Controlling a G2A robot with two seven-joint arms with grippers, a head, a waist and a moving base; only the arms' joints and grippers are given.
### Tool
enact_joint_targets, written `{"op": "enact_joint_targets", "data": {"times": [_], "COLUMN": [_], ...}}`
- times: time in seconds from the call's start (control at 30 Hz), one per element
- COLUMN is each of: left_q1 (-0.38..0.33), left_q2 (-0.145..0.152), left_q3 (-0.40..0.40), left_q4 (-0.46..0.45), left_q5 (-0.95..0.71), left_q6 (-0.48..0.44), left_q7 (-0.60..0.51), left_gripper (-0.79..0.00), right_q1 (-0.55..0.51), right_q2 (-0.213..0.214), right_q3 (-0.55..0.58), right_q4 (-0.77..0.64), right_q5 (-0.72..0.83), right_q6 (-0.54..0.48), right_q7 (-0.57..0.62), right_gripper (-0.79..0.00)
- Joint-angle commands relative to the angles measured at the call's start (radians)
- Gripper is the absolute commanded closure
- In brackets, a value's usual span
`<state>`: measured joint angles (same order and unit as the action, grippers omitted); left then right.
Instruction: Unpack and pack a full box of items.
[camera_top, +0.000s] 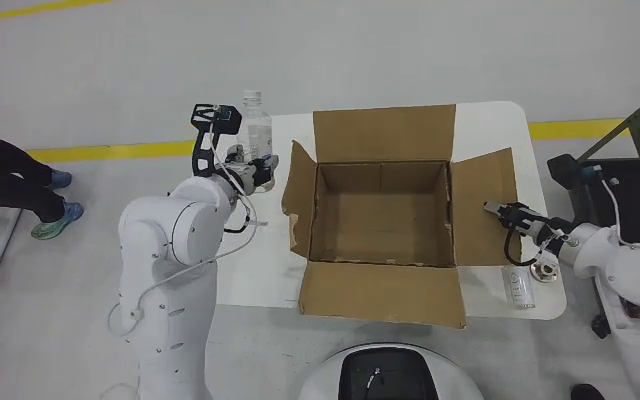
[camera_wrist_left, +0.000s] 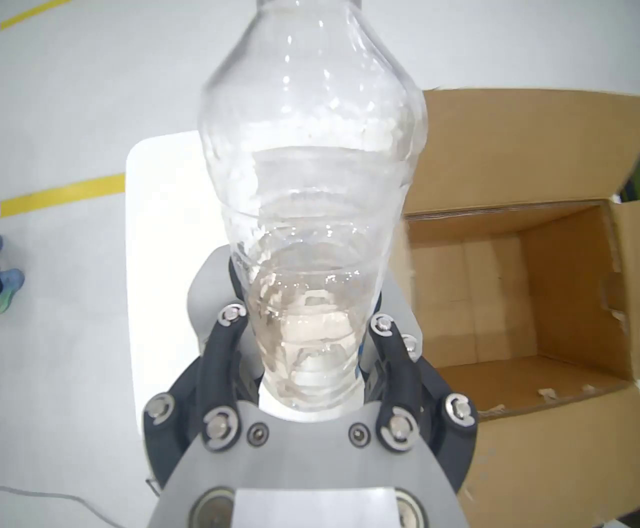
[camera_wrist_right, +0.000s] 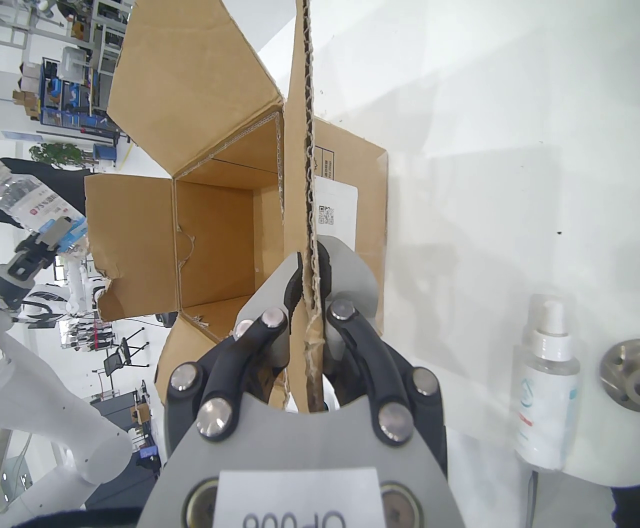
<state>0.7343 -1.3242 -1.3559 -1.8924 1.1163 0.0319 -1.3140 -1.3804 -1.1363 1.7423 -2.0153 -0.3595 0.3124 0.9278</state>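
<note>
Your left jaws are clamped on a clear water bottle (camera_top: 256, 120) at the worktop's (camera_top: 270, 275) left end, beside the open box (camera_top: 385, 135). Your right jaws pinch the box's right flap (camera_top: 485, 205), spray bottle (camera_top: 518, 288) lying near them.

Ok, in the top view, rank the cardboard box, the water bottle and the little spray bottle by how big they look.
Cardboard box, clearly largest.
Water bottle, second, though it may sit nearer the camera.
Spray bottle, smallest.

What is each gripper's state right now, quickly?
Left gripper: closed on the water bottle.
Right gripper: closed on the box flap.
</note>
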Motion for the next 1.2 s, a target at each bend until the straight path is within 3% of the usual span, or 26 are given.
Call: {"op": "enact_joint_targets", "data": {"times": [0.0,0.13,0.63,0.8,1.0,1.17], "left_q1": [-0.026,-0.057,-0.057,-0.053,-0.081,-0.121], "left_q2": [-0.004,-0.014,-0.014,-0.013,-0.004,-0.004], "left_q3": [0.028,0.091,0.091,0.087,0.043,0.042], "left_q4": [0.015,0.064,0.064,0.059,0.017,0.014], "left_q5": [-0.097,-0.220,-0.220,-0.214,-0.198,-0.303], "left_q6": [-0.010,-0.005,-0.005,-0.005,0.001,0.010], "left_q7": [-0.027,-0.062,-0.062,-0.039,0.008,-0.017], "left_gripper": [0.000,0.000,0.000,0.000,0.000,0.000], "right_q1": [0.000,0.003,-0.002,0.000,0.026,0.044], "right_q2": [0.002,0.005,0.008,0.012,0.024,0.037], "right_q3": [-0.002,-0.010,-0.011,0.005,0.031,0.023], "right_q4": [0.001,0.003,-0.009,-0.055,-0.139,-0.168], "right_q5": [0.002,-0.006,-0.004,-0.019,-0.043,-0.101], "right_q6": [0.001,-0.005,-0.001,-0.039,-0.055,-0.095], "right_q7": [-0.004,-0.015,-0.007,-0.052,0.005,0.068], "right_gripper": [0.000,0.000,0.000,0.000,0.000,0.000]}}
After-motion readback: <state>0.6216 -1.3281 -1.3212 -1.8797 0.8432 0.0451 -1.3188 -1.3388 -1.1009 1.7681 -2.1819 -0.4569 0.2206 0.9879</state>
